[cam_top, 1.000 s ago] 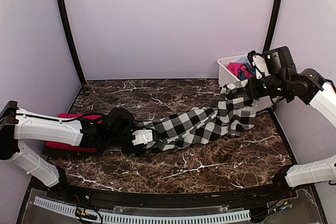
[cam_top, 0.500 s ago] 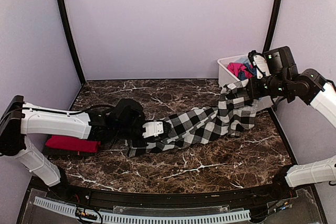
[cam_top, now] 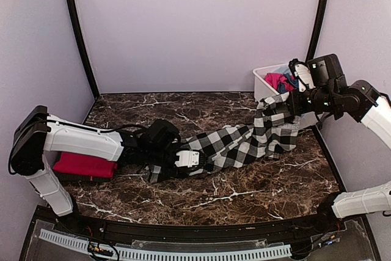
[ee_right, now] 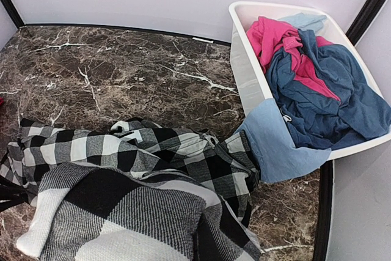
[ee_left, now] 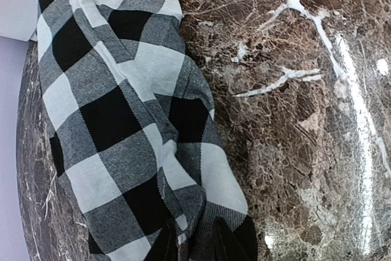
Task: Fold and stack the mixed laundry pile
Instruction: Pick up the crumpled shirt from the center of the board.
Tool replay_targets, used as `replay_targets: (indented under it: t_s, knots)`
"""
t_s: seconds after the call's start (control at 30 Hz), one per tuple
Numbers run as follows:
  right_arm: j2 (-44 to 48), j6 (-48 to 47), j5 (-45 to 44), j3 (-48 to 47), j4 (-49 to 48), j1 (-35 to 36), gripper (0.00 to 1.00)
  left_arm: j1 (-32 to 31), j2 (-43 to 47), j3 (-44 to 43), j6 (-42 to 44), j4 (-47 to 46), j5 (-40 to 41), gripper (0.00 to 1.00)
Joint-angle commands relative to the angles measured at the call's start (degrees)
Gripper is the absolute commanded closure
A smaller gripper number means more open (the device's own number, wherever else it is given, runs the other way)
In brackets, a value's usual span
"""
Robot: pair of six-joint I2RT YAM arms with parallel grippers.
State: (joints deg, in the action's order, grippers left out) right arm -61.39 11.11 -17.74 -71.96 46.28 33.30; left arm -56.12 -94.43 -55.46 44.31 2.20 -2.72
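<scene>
Black-and-white checked garment (cam_top: 244,142) lying as one long, loosely bunched band across the middle of the dark marble table (cam_top: 244,194), running from the left-centre up to the back right. Its near-left end rests on the table. Its far-right end is lifted off the table and hangs in folds just in front of the tub (cam_top: 264,87).

The left gripper (cam_top: 200,158) lies low over the garment's near-left end. In the left wrist view its dark fingertips (ee_left: 168,246) stand narrowly apart at the bottom edge with a ridge of checked cloth (ee_left: 122,120) between them. Whether they are clamped on that ridge cannot be told.

The right gripper (cam_top: 287,105) is pressed together on the raised far-right end. Checked cloth (ee_right: 140,206) fills the lower part of the right wrist view.

A folded red garment (cam_top: 82,164) lies flat at the table's left edge, partly under the left arm and apart from the checked one.

The white rectangular tub (ee_right: 244,53) stands at the back right corner. It holds a pink piece (ee_right: 269,35) and a navy blue garment (ee_right: 330,96), tangled together. A light blue piece (ee_right: 275,145) hangs out over its near rim, touching the checked cloth.
</scene>
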Motion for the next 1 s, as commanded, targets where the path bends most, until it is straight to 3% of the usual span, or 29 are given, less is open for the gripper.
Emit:
replay_targets:
  t_s: [0.0,0.97]
  knots:
    - [1.1,0.2,0.2,-0.6,-2.4,-0.3,1.0,0.2,-1.7,-1.3,1.6,-0.4,-0.5,0.8]
    - [1.0,0.2,0.1,-0.1,-2.6,-0.5,1.0,4.5,-0.1,0.5,2.7,1.5,-1.1,0.85]
